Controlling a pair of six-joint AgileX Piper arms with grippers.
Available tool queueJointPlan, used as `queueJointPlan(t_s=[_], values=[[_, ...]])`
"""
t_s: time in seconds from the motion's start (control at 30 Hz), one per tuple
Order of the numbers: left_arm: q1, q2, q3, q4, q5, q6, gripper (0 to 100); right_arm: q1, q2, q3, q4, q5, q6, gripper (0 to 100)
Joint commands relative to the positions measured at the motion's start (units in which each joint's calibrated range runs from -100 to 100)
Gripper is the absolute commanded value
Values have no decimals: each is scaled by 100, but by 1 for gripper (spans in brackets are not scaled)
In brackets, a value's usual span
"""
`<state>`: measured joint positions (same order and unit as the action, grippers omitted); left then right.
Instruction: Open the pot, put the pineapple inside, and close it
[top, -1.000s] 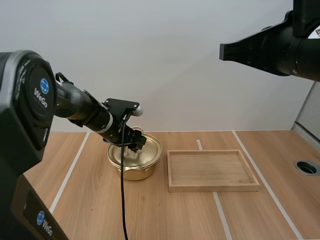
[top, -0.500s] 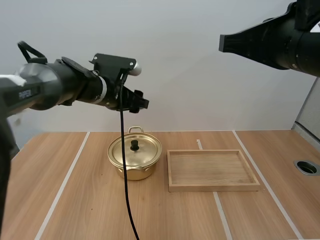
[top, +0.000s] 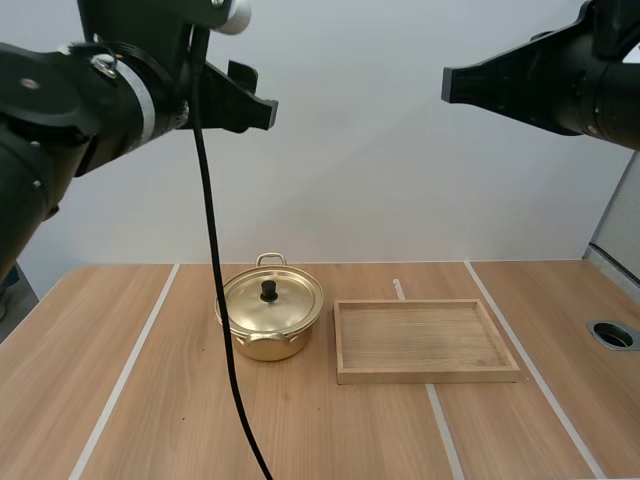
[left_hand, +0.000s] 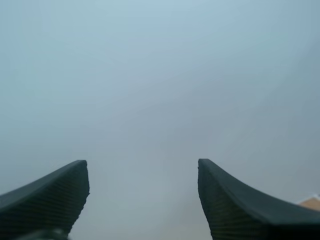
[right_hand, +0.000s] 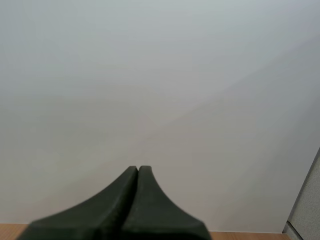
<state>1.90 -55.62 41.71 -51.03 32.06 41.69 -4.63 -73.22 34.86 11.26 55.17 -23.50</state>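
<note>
While lid (top: 272, 300) caps pot (top: 262, 346), wooden tray (top: 428, 376) sits beside

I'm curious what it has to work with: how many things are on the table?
2: a gold pot, lid on, left of centre, and a wooden tray just right of it. The pot's inside is hidden.

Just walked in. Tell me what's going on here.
Nothing is being handled at this moment. The gold pot sits on the table with its lid on, beside the wooden tray. Both arms are raised well above the table. The left gripper is open and holds nothing, and the right gripper is shut on nothing. What is inside the pot cannot be seen.
</note>
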Motion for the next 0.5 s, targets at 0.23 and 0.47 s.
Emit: queueJointPlan(t_s=[0.23,0.47], values=[[-6,-1541,-44,1139,-429,-613,96,-16,-42,22,-42,-17,-34,0],[-6,-2429,-44,2446,-351,-1924,94,-16,-42,22,-42,-17,-34,0]])
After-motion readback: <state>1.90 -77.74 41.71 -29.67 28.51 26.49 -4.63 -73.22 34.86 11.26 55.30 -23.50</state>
